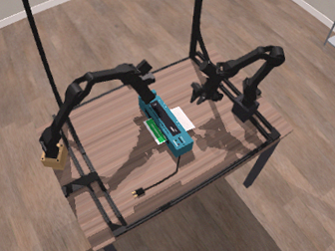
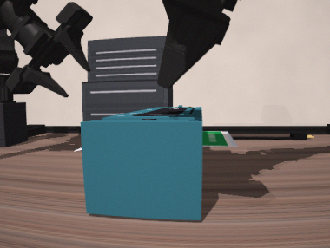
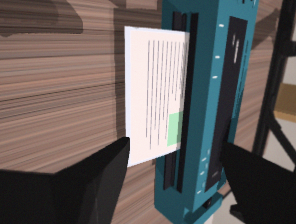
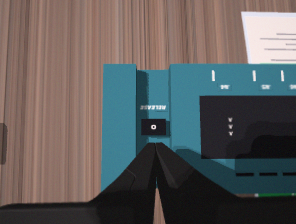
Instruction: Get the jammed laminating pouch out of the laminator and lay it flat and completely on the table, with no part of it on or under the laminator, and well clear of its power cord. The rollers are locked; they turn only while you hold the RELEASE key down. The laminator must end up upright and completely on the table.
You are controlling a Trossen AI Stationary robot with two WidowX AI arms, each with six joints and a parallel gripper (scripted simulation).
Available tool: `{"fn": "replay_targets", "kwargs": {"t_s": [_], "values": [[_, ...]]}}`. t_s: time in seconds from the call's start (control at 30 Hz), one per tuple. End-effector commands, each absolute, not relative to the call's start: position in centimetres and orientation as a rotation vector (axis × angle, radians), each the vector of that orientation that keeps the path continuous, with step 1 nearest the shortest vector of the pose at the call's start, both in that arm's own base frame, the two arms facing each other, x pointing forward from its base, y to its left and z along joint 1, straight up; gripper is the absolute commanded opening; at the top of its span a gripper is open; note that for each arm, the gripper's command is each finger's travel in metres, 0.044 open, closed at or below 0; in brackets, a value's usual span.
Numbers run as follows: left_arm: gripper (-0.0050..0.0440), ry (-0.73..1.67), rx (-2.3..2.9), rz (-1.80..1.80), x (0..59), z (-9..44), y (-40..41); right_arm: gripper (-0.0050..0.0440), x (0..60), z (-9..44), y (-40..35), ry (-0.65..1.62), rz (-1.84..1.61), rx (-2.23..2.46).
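Teal housing upright, our laminator (image 1: 182, 147) (image 2: 143, 169) (image 3: 202, 100) (image 4: 117, 125) sits wholly on the table (image 1: 98, 121) (image 2: 152, 234) (image 3: 65, 115) (image 4: 65, 50), so that half of the goal holds. Our laminating pouch (image 1: 183, 119) (image 2: 215, 139) (image 3: 150, 90) (image 4: 272, 40) is another matter: it runs through the machine, its printed page out one side and its green part out the other. We have the right gripper (image 1: 151, 99) (image 2: 165, 86) (image 4: 154, 149) closed on nothing, its tips just beside the RELEASE key (image 3: 208, 203) (image 4: 153, 127); whether they touch, we cannot tell. Our left gripper (image 1: 195, 93) (image 2: 78, 83) (image 3: 175, 146) stands open and empty on the page side. By our judgement, pressing and holding that key, gripping the pouch, drawing it fully out and laying it flat, well away from the power cord (image 1: 178, 166) (image 2: 260, 138), are all left.
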State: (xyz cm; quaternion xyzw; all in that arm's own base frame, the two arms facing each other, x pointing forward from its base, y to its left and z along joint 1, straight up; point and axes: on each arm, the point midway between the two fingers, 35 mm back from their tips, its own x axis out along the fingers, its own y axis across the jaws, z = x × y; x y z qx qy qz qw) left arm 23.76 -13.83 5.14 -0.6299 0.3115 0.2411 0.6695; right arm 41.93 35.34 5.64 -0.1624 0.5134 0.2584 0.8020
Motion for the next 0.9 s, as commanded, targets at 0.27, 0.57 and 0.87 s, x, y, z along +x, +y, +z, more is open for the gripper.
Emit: {"fn": "replay_targets", "kwargs": {"t_s": [0.27,0.57,0.87], "values": [[0.0271,0.696,-1.433,0.531,24.0,5.7,-14.1,-0.0050,43.4,1.8,36.4,1.062,0.558,-0.338],[0.0271,0.696,-1.433,0.531,24.0,5.7,-14.1,-0.0050,43.4,1.8,36.4,1.062,0.558,-0.338],[0.0271,0.696,-1.433,0.531,24.0,5.7,-14.1,-0.0050,43.4,1.9,36.4,1.061,0.558,-0.337]]}}
